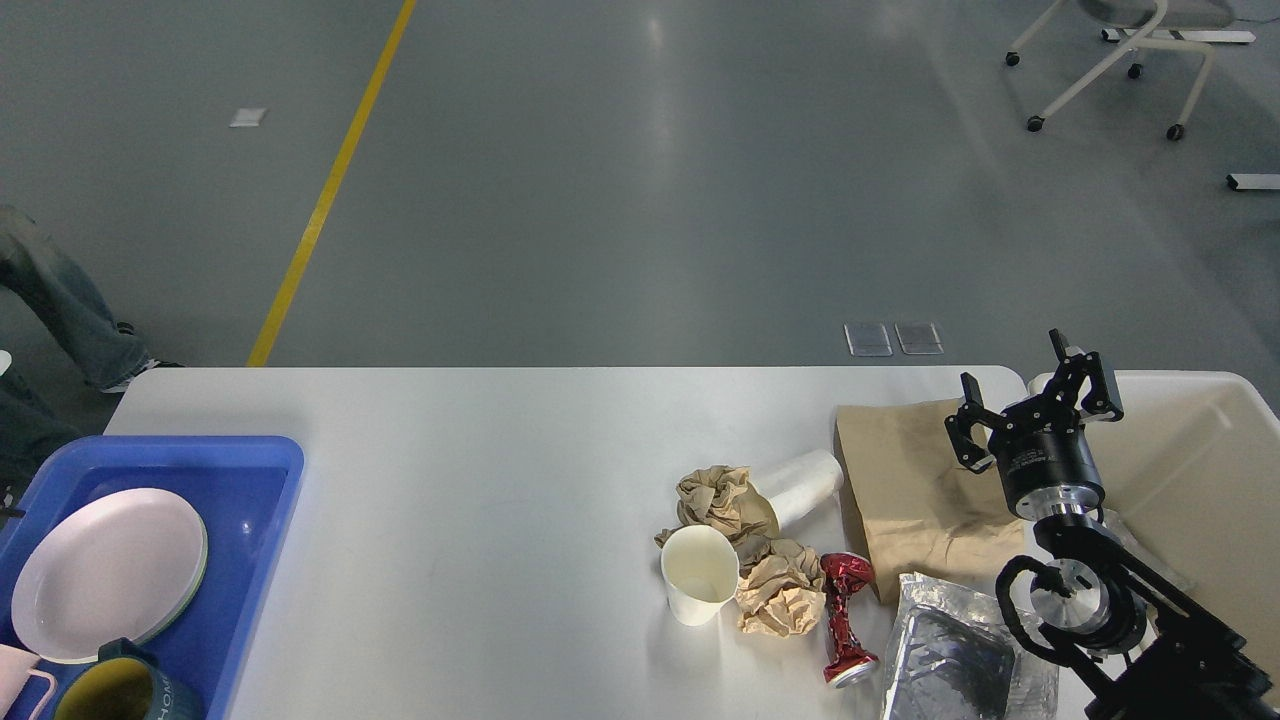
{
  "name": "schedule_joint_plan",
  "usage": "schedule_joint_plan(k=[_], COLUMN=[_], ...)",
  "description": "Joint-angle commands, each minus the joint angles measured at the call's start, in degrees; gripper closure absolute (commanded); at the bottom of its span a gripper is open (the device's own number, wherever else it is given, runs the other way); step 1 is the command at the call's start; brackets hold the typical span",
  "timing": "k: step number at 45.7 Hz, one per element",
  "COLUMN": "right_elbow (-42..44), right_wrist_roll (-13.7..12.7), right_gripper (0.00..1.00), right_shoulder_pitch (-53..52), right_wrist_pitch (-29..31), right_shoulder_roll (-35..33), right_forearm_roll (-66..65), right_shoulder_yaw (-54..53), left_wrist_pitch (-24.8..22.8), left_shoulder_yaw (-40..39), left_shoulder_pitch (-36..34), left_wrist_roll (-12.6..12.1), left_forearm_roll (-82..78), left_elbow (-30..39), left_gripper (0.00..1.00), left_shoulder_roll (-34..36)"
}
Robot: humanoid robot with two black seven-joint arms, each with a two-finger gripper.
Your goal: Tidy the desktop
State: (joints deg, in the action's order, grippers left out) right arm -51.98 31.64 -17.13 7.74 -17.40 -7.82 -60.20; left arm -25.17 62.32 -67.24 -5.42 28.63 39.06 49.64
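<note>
We judge the tidying to be partly done at best. On the left of the desktop point(480, 470) the blue plastic tray point(268, 470) already holds a pale plate point(105, 570), a dark mug point(130, 690) and the edge of a pink cup point(25, 680), so the crockery looks sorted. The rubbish is what we have left: near the right end of the tabletop lie a crumpled brown paper wad point(722, 500), a second paper wad point(780, 598), an upright paper cup point(698, 575), a white paper cup point(805, 485) on its side, a crushed red can point(845, 620), a flat brown paper bag point(905, 490) and a crinkled foil tray point(950, 655), all close together and several touching. The cream plastic bin point(1190, 470) just off the right end shows a clear plastic item inside in the part we can see. Our right gripper point(1035, 400) hangs over the far corner of the paper bag, beside the bin's rim, with its two fingers spread wide and nothing between them; it does not touch the bag. Our left gripper is out of sight.
</note>
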Motion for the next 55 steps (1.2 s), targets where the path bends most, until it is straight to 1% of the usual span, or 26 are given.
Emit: schedule_joint_plan(k=[1, 5, 15, 16, 19, 22, 26, 31, 34, 44, 50, 55], right_elbow=[0.03, 0.03, 0.03, 0.03, 0.03, 0.03, 0.03, 0.03, 0.03, 0.03, 0.03, 0.03], right_wrist_roll=[0.0, 0.0, 0.0, 0.0, 0.0, 0.0, 0.0, 0.0, 0.0, 0.0, 0.0, 0.0], right_gripper=[0.0, 0.0, 0.0, 0.0, 0.0, 0.0, 0.0, 0.0, 0.0, 0.0, 0.0, 0.0], right_shoulder_pitch=[0.0, 0.0, 0.0, 0.0, 0.0, 0.0, 0.0, 0.0, 0.0, 0.0, 0.0, 0.0], right_wrist_pitch=[0.0, 0.0, 0.0, 0.0, 0.0, 0.0, 0.0, 0.0, 0.0, 0.0, 0.0, 0.0], right_shoulder_roll=[0.0, 0.0, 0.0, 0.0, 0.0, 0.0, 0.0, 0.0, 0.0, 0.0, 0.0, 0.0], right_forearm_roll=[0.0, 0.0, 0.0, 0.0, 0.0, 0.0, 0.0, 0.0, 0.0, 0.0, 0.0, 0.0], right_shoulder_yaw=[0.0, 0.0, 0.0, 0.0, 0.0, 0.0, 0.0, 0.0, 0.0, 0.0, 0.0, 0.0], left_wrist_pitch=[-0.75, -1.46, -1.63, -1.63, -1.63, -1.55, -1.55, -1.55, -1.72, -1.63, -1.63, -1.55], left_shoulder_yaw=[0.52, 0.08, -1.49, -3.24, -7.99, -15.62, -26.61, -39.97, -46.92, -74.6, -87.35, -93.33], left_shoulder_pitch=[-4.73, -7.72, -15.19, -16.42, -17.05, -16.35, -13.54, -9.41, -5.81, 6.32, 13.62, 18.8], left_wrist_roll=[-0.03, 0.05, 0.32, 0.41, 0.93, 1.02, 1.02, 1.02, 1.11, 1.02, 1.02, 1.2], left_forearm_roll=[-0.06, 0.02, 0.29, 0.29, 0.29, 0.29, 0.29, 0.2, 0.29, 0.29, 0.29, 0.38], left_elbow=[0.05, 0.05, 0.14, 0.14, 0.05, 0.05, 0.05, 0.23, 0.4, 0.32, 0.23, -0.03], left_gripper=[0.04, 0.04, 0.04, 0.04, 0.04, 0.04, 0.04, 0.04, 0.04, 0.04, 0.04, 0.04], left_shoulder_roll=[1.06, 2.56, 2.47, 2.74, 3.26, 4.67, 6.25, 5.64, 3.98, -1.91, -7.71, -11.93])
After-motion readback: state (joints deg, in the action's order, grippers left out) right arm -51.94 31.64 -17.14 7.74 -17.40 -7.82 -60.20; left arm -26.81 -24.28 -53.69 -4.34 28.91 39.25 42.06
